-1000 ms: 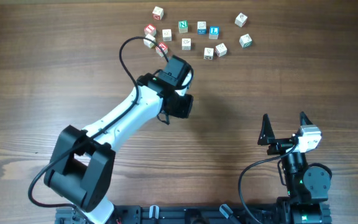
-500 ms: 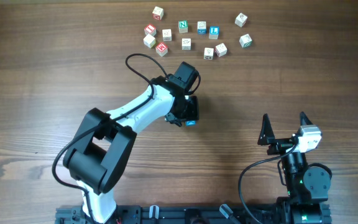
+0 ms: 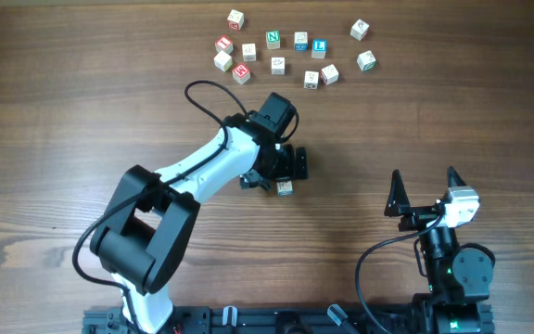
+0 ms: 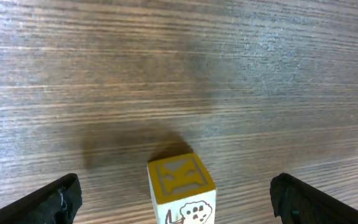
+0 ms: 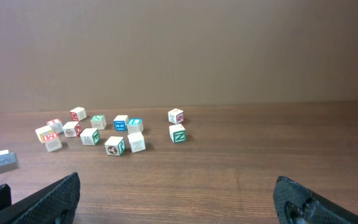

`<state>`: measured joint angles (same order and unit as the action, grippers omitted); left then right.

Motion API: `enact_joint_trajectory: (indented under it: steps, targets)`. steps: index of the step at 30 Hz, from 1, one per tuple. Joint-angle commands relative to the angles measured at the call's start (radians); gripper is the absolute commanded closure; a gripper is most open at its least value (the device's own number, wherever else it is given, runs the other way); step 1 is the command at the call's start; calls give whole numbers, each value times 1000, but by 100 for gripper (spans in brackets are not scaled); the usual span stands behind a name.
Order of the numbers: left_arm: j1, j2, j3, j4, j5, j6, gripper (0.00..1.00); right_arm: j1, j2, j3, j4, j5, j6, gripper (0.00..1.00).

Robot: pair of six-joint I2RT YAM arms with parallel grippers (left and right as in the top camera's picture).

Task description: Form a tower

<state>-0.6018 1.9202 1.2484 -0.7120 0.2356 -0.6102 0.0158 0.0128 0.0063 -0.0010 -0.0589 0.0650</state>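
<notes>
Moved since a second ago: left end effector (image 3: 276, 174) has come down a little over the middle of the worktop (image 3: 63, 111). Its jaws, then pinched together, now stand wide apart.
Item: cube or cubes, standing free on the wood between those fingers (image 4: 58, 199), touching neither. Dog drawing on top, yellow letter on one side, teal face low down. Cube count: cannot tell.
Item: loose letter cubes, scattered at the far side, placed as before.
Item: right end effector (image 3: 425, 181), jaws spread, nothing between them, unmoved at near right.
</notes>
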Motion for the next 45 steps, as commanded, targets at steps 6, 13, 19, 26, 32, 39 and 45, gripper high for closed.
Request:
enact_joint_trajectory:
  steps: [6,13,19,26,32,39,45]
  targets:
    - [-121,-23,-5,-23,-139,-100,33,-4,-5,-1,2,-1,-10,0]
    - [-122,-23,-5,-2,-224,-113,53,-4,-5,-1,2,-1,-10,0]
    - [-122,-22,-5,16,-226,-114,38,-4,-5,-1,2,-1,-10,0]
    - [-125,-7,-27,36,-226,-139,63,-4,-5,-1,3,-1,-10,0]
    - [-108,-7,-25,78,-257,-134,72,-4,-5,-1,2,-1,-11,0]
    - [-24,-7,-24,255,-305,73,66,-4,-5,-1,2,-1,-10,0]
    - [-49,-7,-24,183,-278,91,64,-4,-5,-1,2,-1,-10,0]
